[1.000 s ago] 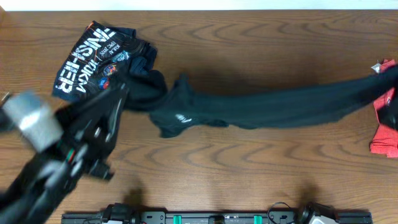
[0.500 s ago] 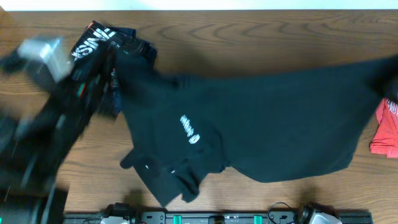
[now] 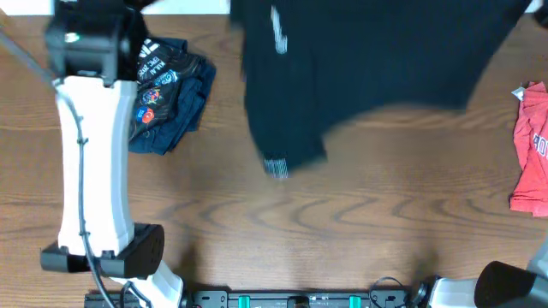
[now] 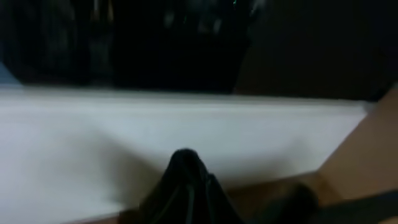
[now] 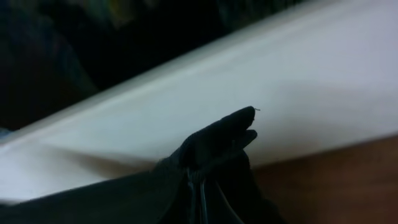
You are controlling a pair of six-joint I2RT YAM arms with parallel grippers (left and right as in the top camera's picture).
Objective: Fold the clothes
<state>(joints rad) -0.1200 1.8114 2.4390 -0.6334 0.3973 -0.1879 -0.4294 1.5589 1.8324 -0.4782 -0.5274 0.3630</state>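
Wooden table [image 3: 342, 231], overhead view: the black T-shirt [image 3: 377, 60] is held up off it, long axis running left to right along the far edge, one sleeve hanging toward the near side. Its top is cut off and its outline is motion-blurred. Pressed together on bunches of its cloth: left gripper [image 4: 186, 186] and right gripper [image 5: 202, 177], fingers too dark to distinguish. At left lies the crumpled navy printed garment [image 3: 171, 98]; the red garment [image 3: 531, 145] is cropped at the right edge.

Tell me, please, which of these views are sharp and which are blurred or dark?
Overhead: the black T-shirt is motion-blurred at its lower edge, while the navy garment, red garment and table are sharp. Left wrist: dim, soft all over. Right wrist: dark, soft, the shirt's pinched fold silhouetted.
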